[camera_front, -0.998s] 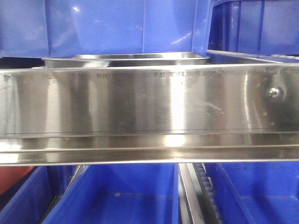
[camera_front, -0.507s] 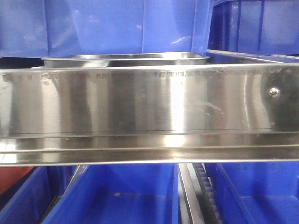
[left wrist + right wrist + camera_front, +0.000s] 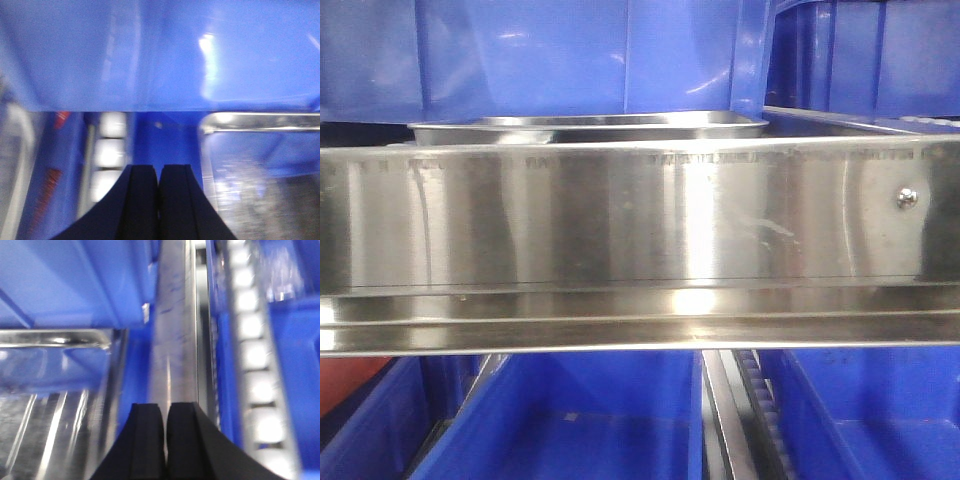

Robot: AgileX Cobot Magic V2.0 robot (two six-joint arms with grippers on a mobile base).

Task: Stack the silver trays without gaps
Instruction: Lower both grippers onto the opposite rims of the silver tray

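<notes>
In the front view, a silver tray point(image 3: 590, 127) was seen on the shelf, only its thin rim showing above the long steel shelf rail point(image 3: 620, 220), which was fixed by a screw point(image 3: 907, 198) near its right end. The tray was set just under a blue bin point(image 3: 520, 55), and more blue bins point(image 3: 580, 420) were seen below the rail. Whether one tray or several lay there could not be told.

In the left wrist view, the left end effector point(image 3: 159, 172) was seen clenched, its black fingers pressed together with nothing held between them. The tray's rounded corner and shiny floor were shown to its right, apart from it, and a roller track point(image 3: 111, 150) was blurred on its left.

In the right wrist view, the right end effector point(image 3: 165, 412) was likewise clenched and held nothing. It was positioned over the steel rail, with the tray to its left and a roller track on its right.
</notes>
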